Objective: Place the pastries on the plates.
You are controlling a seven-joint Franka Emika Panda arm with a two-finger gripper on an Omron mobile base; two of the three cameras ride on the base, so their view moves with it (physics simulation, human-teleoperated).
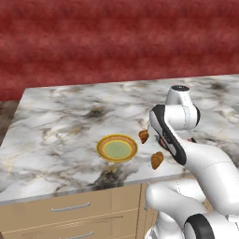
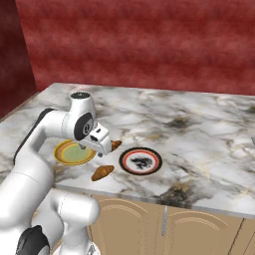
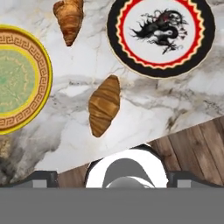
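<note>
Golden near pastry (image 3: 104, 106) lay bare on the marble worktop (image 3: 144, 100); light, flaky, crushable, best pinched gently across its thick middle. Jaws stood spread, empty.

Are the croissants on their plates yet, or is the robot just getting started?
Just starting. Nothing is done: both croissants, the near one and the far one, lie on the counter. The open claw holds nothing above them. Still to fill: the yellow plate and the red-rimmed plate.
</note>
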